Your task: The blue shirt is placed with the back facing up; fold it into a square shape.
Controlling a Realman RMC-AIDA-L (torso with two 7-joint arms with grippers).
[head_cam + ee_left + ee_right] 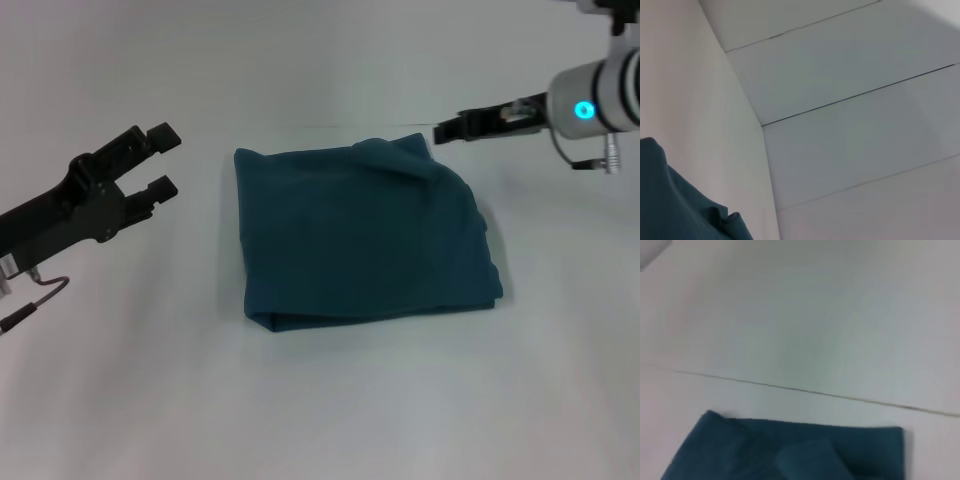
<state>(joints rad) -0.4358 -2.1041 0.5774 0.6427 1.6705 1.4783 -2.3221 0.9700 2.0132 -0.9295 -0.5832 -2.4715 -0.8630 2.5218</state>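
Observation:
The blue shirt [360,235] lies folded into a rough square in the middle of the white table [330,400], with a small raised fold near its far right corner. My left gripper [165,160] hovers open to the left of the shirt, nothing between its fingers. My right gripper [450,128] hangs just beyond the shirt's far right corner, apart from the cloth. A corner of the shirt [670,210] shows in the left wrist view. The right wrist view takes in the far edge of the shirt [790,450].
Bare white table surrounds the shirt on every side. A thin seam line [815,392] runs across the surface just beyond the shirt's far edge. White panels with dark joints [855,95] fill the left wrist view.

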